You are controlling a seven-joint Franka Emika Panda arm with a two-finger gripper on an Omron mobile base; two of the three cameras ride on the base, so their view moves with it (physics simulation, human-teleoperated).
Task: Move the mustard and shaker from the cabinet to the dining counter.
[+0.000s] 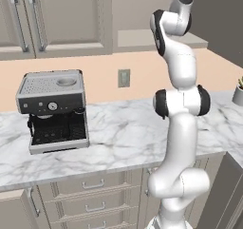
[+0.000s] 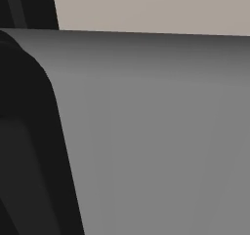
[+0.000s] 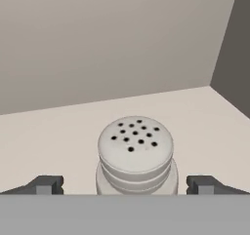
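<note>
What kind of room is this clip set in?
A rendered home kitchen, most likely: a coffee machine on a marble worktop, wall cabinets above, drawers below.

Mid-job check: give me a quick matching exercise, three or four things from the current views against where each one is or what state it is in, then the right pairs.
Things:
1. shaker
2. coffee machine
3. tool
4. wall outlet

Places or states:
A. on the marble worktop, left of the arm
B. open, one fingertip either side of the shaker
C. standing upright on a pale shelf floor, holed top facing the hand camera
D. on the peach wall above the worktop

Pairs: 1-C, 2-A, 3-B, 4-D
</note>
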